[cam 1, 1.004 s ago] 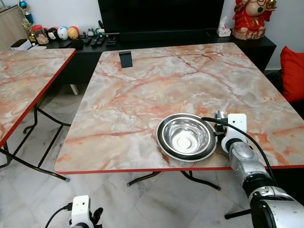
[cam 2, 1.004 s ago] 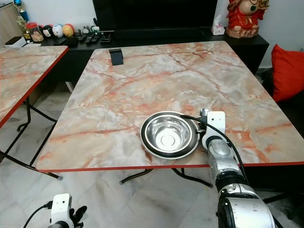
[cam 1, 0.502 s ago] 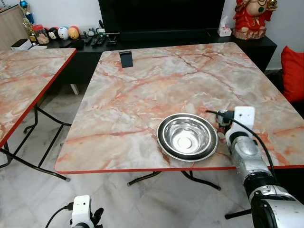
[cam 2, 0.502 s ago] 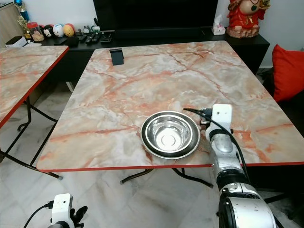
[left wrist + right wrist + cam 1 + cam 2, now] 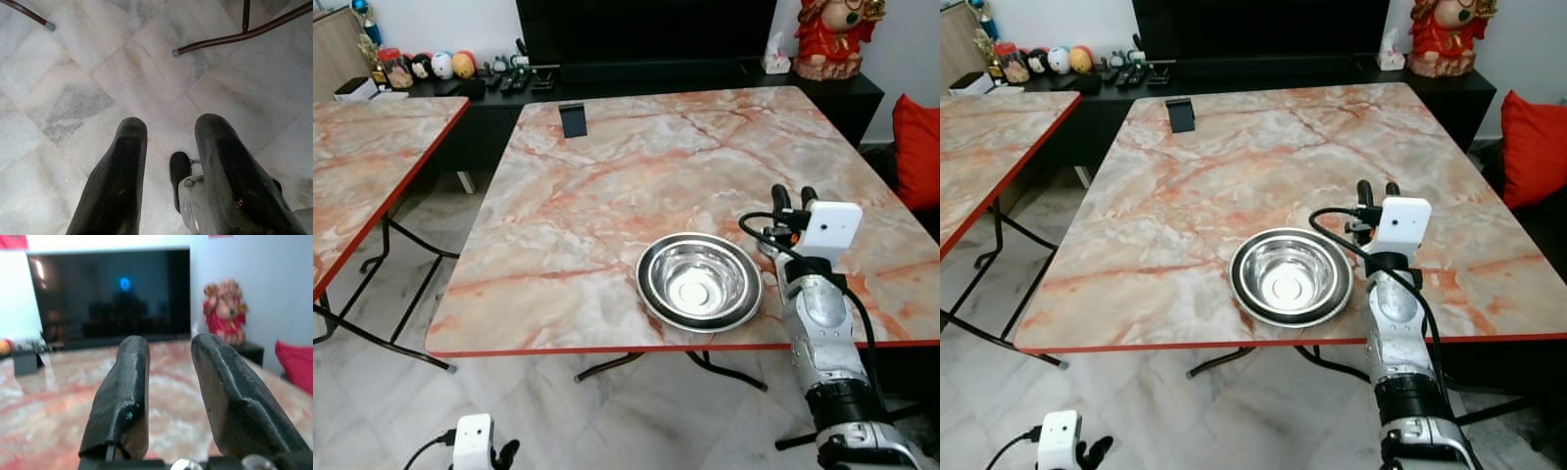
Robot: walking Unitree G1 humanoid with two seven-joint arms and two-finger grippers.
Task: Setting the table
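My right gripper (image 5: 795,195) empty, fingers parted, raised at 3 o'clock of steel bowl (image 5: 699,282); left gripper (image 5: 168,161) idle, fingers parted.

Marble-look table with a red edge

The table (image 5: 607,196) fills the middle of the frame. A steel bowl (image 5: 699,282) on a dark plate (image 5: 649,294) sits near its lower edge, right of centre; a small black stand (image 5: 572,119) sits at the upper left corner.

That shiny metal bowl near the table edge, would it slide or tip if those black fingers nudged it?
The steel bowl looks smooth and polished, and the marble-patterned table glossy, so it would probably slide rather than tip. It sits wide and shallow, so likely stable. It looks rigid and probably light. The right gripper hangs open beside it.
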